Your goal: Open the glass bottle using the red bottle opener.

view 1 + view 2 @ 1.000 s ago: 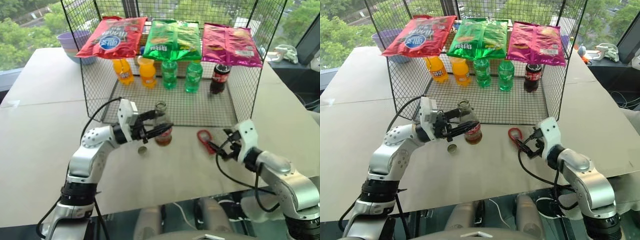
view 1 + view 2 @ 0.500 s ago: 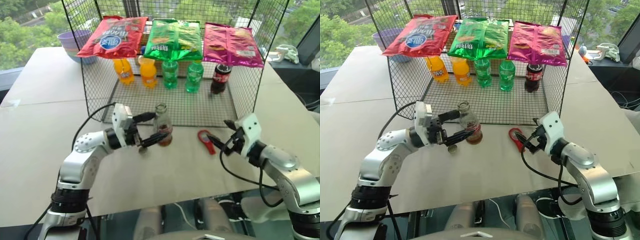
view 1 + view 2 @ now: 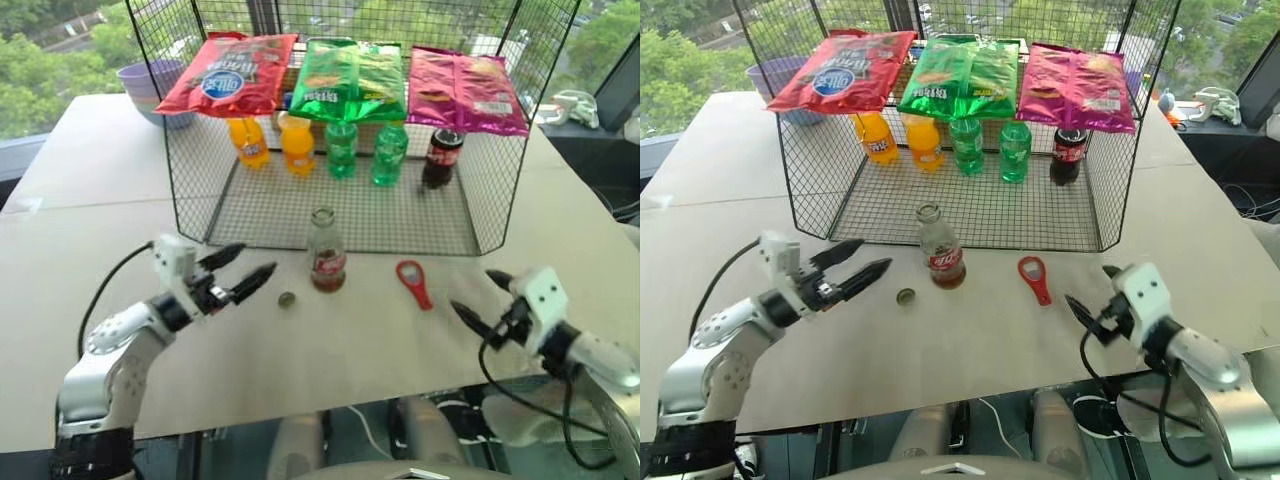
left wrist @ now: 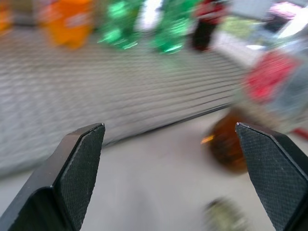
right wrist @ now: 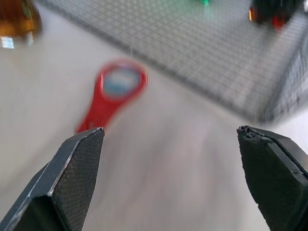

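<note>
The table (image 3: 90,300) carries a wire cage (image 3: 200,190) toward its far edge, with chip bags (image 3: 350,75) draped over the top and plastic bottles (image 3: 340,148) lined up inside. Just outside the cage's front edge, about midway along the table, the glass bottle (image 3: 325,252) stands upright and alone, its mouth uncapped; a second ago the left gripper (image 3: 243,272) was clamped around it, and now that gripper has let go and drawn back toward the table's left side, its fingers spread wide and holding nothing. The right gripper (image 3: 478,305) has likewise pulled away toward the table's near right edge, jaws fully apart and empty. The red bottle opener (image 3: 412,281) lies flat on the table to the right of the bottle, where the right gripper had been hovering over it. A small round cap (image 3: 287,299) rests on the table near the bottle's left side.
</note>
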